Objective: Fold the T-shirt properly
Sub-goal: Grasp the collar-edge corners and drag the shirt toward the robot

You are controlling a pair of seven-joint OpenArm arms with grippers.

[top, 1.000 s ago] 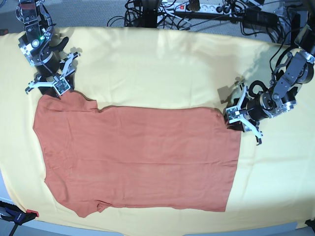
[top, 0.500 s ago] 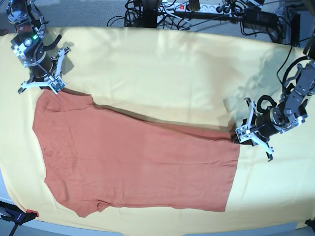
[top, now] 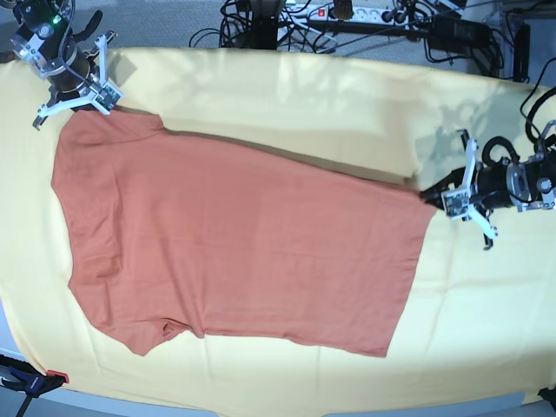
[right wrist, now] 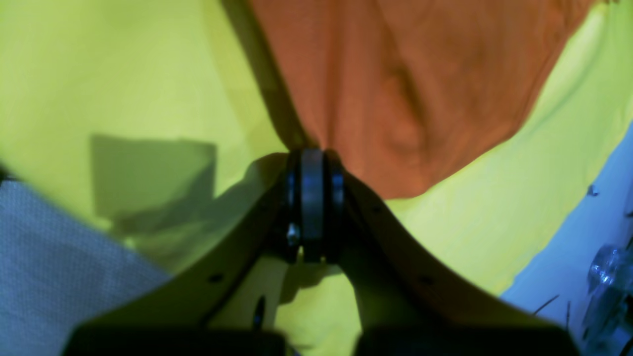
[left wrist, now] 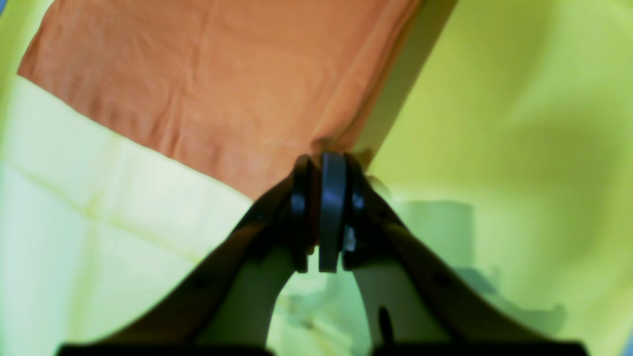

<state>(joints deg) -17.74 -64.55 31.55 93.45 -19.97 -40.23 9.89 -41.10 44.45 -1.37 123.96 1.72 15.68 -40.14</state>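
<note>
The rust-orange T-shirt (top: pixel 234 234) lies spread over the pale yellow cloth (top: pixel 304 95), its far edge pulled taut and casting a shadow. At the base view's far left, my right gripper (top: pixel 82 97) is shut on the shirt's upper left corner. The right wrist view shows that gripper (right wrist: pixel 311 155) pinching orange fabric (right wrist: pixel 420 89) at the tips. On the base view's right, my left gripper (top: pixel 447 201) is shut on the opposite far corner. In the left wrist view the left gripper (left wrist: pixel 326 163) clamps the T-shirt's (left wrist: pixel 222 89) corner.
Cables and a power strip (top: pixel 347 17) run behind the table's far edge. A clamp (top: pixel 26 380) sits at the near left corner. The yellow cloth (left wrist: pixel 519 123) covers the whole table, with grey floor (right wrist: pixel 49 277) beyond its edge.
Both grippers have shut on the shirt's far corners. They have moved apart, one toward the far left and one to the right, stretching the far edge and dragging the shirt along.
</note>
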